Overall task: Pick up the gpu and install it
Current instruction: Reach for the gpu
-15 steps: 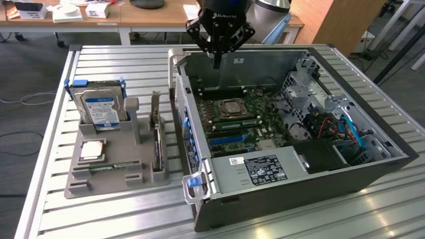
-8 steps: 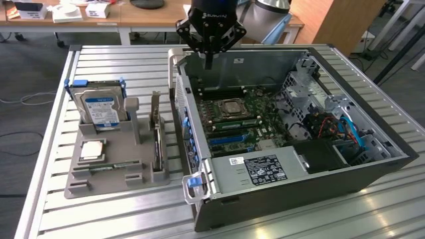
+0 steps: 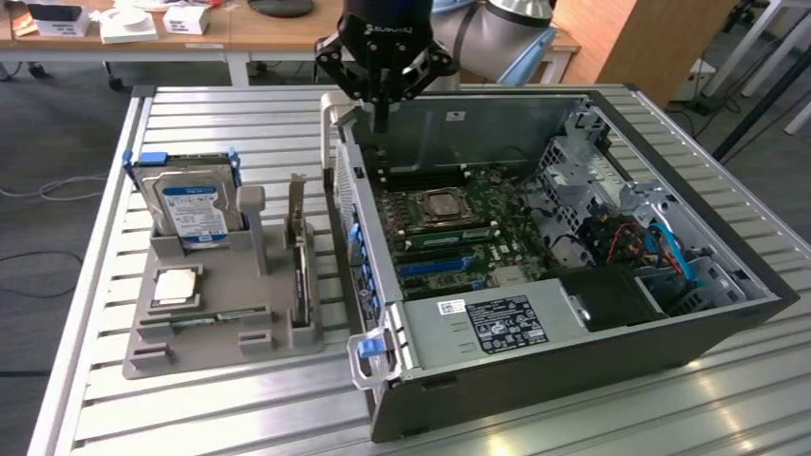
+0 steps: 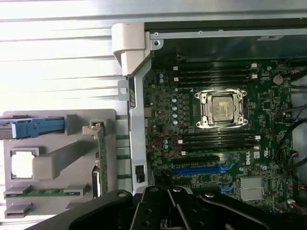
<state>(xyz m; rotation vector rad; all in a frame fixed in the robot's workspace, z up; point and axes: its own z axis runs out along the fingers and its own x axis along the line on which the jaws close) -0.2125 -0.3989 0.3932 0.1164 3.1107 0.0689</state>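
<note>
The gpu [image 3: 300, 258] stands on edge in a slot of the grey holder [image 3: 273, 339] on the exterior view's left, its tan edge up and nothing touching it. From the wrist view it is a thin strip [image 4: 101, 158]. My gripper [image 3: 379, 116] hangs high over the back wall of the open computer case [image 3: 557, 366], well behind the gpu. Its fingers are shut with nothing between them. In the wrist view the black gripper [image 4: 168, 211] sits over the motherboard [image 4: 225, 143], near the blue card slot [image 4: 196, 170].
The holder also carries a silver hard drive with a blue label [image 3: 190, 204], a square processor [image 3: 175, 285] and a green memory strip [image 3: 203, 318]. Everything sits on a slatted metal table [image 3: 216, 408]. Desks with white boxes [image 3: 127, 24] stand behind.
</note>
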